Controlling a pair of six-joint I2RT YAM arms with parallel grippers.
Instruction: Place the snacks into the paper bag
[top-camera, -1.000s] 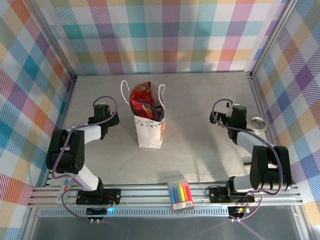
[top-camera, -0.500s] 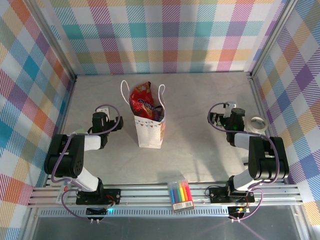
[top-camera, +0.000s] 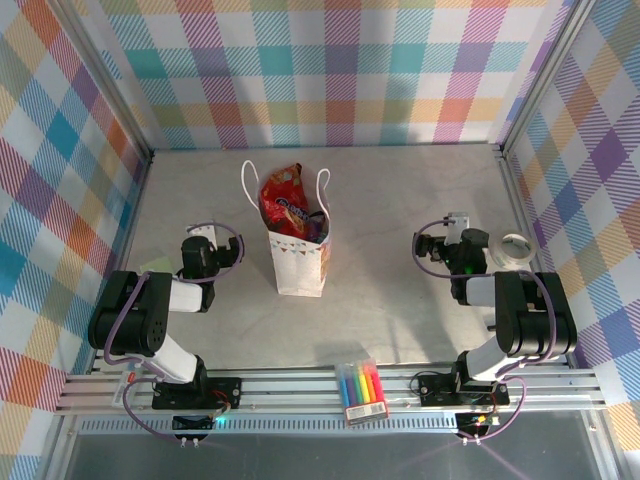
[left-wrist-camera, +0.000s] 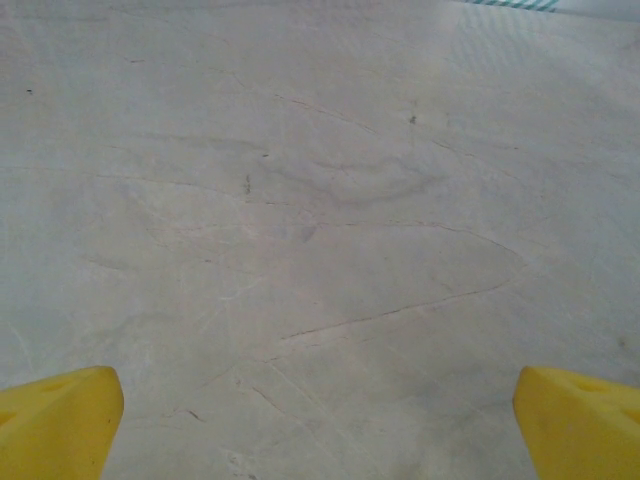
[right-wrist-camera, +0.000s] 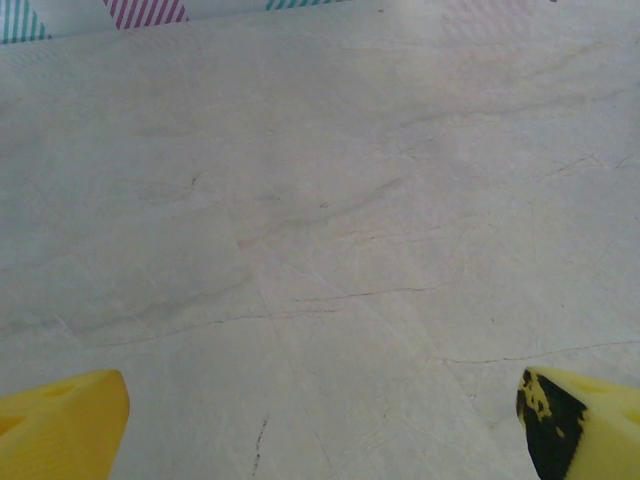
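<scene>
Left fingers (left-wrist-camera: 60, 425) apart, holding nothing, over bare surface (left-wrist-camera: 320, 200). Right fingers (right-wrist-camera: 60, 420) likewise apart, holding nothing. Paper bag (top-camera: 298, 262) stands between the two pairs, nearer the left. Snacks (top-camera: 288, 200) poke upright from its mouth. Likely none left to fetch.

- Bag (top-camera: 298, 262) stands upright mid-table, with snacks (top-camera: 285, 200) poking out of its mouth; it is the only tall obstacle.
- Table (top-camera: 400, 190) is open on both sides of it.
- Tape roll (top-camera: 515, 246) lies by the right wall.
- Markers (top-camera: 361, 389) lie on the near rail.
</scene>
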